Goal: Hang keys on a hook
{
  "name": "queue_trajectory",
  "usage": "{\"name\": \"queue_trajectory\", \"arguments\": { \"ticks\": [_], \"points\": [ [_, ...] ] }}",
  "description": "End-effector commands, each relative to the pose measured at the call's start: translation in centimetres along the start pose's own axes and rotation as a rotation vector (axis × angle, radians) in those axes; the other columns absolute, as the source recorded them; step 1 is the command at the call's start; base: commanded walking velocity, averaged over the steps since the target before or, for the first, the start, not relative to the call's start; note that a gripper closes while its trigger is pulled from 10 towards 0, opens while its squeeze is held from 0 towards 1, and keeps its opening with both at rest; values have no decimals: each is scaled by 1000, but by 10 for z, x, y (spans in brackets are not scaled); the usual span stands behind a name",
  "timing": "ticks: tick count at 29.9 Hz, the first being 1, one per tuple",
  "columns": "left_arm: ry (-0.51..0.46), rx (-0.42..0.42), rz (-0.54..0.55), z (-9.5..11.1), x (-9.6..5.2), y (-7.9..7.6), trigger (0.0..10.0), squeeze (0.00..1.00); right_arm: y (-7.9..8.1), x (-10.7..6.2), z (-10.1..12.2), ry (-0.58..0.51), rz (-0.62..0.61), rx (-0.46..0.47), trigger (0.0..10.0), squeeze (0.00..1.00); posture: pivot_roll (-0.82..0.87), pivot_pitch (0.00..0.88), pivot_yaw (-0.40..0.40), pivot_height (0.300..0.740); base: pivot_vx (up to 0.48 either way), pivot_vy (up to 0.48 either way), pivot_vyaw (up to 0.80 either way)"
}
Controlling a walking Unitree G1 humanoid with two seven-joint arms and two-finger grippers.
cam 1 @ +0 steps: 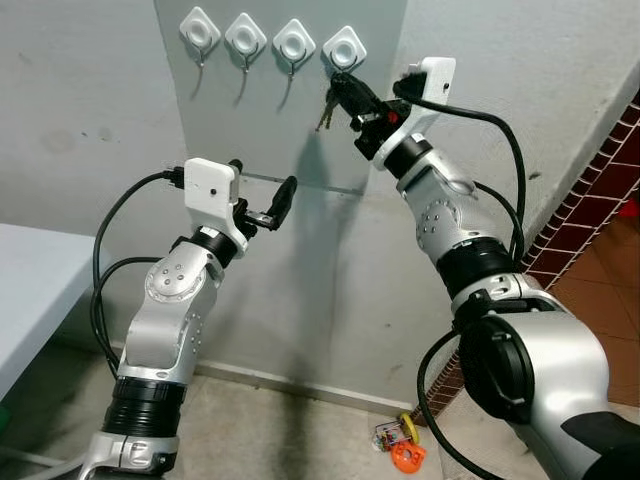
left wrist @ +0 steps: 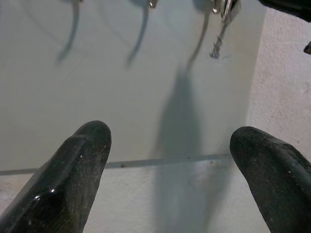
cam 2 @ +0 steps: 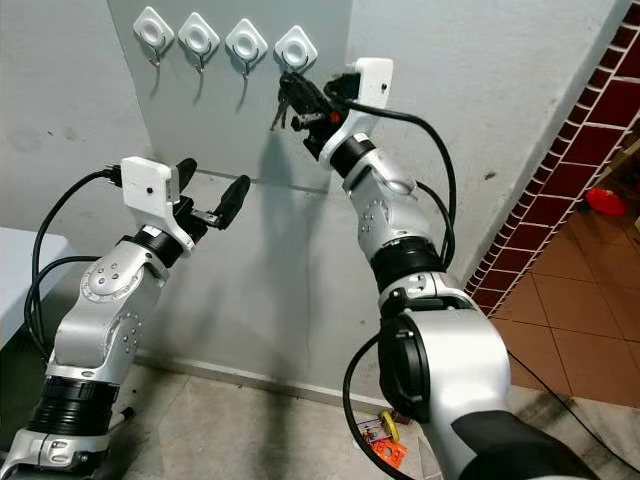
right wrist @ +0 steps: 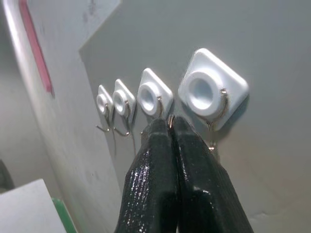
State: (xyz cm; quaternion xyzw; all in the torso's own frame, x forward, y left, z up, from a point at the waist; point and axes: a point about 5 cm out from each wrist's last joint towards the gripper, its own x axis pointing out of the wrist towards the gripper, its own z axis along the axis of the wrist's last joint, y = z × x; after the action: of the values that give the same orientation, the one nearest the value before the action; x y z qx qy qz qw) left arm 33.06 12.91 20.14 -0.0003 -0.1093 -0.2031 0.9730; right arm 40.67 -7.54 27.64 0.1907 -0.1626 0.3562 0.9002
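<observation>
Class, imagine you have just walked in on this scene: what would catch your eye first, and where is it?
First, the right gripper raised to the wall, fingers shut on a bunch of keys just under the rightmost of four white hooks. Next, the left gripper, lower and to the left, hanging open before the grey panel. A small orange object lies on the floor below.

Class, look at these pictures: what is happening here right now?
The robot's right gripper is raised to a row of four white hooks on a grey wall panel, its jaws shut on a bunch of keys right at the rightmost hook. The left gripper hovers lower down, jaws open and holding nothing.
</observation>
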Motion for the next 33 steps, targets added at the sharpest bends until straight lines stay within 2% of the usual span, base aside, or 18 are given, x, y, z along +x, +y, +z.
{"name": "queue_trajectory", "arguments": {
  "ticks": [1,6,8,15,18,19,23,24,25,26,33],
  "points": [
    [-8,9,-15,4,-1,-3,10000,0,1,5,6,-12,4,23,10000,0,88,27,-47,740,0,0,0],
    [-6,8,-14,4,-1,-3,10000,0,-2,4,4,-9,-22,96,10000,0,89,34,-48,740,0,0,0],
    [-6,8,-13,4,-2,-3,10000,0,-4,3,2,-9,-40,164,10000,0,89,37,-49,740,0,0,0],
    [-4,5,-11,4,-2,-3,10000,0,-8,-1,-7,4,-84,306,10000,0,83,49,-46,740,0,0,0],
    [-3,5,-12,4,-2,-4,10000,0,-9,-3,-9,3,-87,336,10000,0,81,52,-45,740,0,0,0],
    [-2,4,-12,4,-2,-4,10000,0,-10,-4,-12,12,-99,376,10000,0,81,52,-44,740,0,0,0],
    [-2,3,-13,5,-2,-4,10000,0,-11,-6,-13,15,-101,370,10000,0,81,56,-44,740,0,0,0],
    [-1,4,-12,5,-2,-4,10000,0,-12,-7,-15,24,-96,337,10000,224,80,59,-43,740,0,0,0],
    [-1,4,-12,5,-2,-4,10000,0,-12,-7,-15,24,-96,337,10000,224,80,59,-43,740,0,0,0],
    [-1,3,-9,5,-2,-4,10000,0,-11,-9,-15,14,-84,255,10000,1000,81,59,-43,740,0,0,0],
    [0,1,0,4,-4,-4,10000,0,-12,-17,-20,-26,-69,136,10000,1000,84,67,-42,740,0,0,0]
  ]
}}
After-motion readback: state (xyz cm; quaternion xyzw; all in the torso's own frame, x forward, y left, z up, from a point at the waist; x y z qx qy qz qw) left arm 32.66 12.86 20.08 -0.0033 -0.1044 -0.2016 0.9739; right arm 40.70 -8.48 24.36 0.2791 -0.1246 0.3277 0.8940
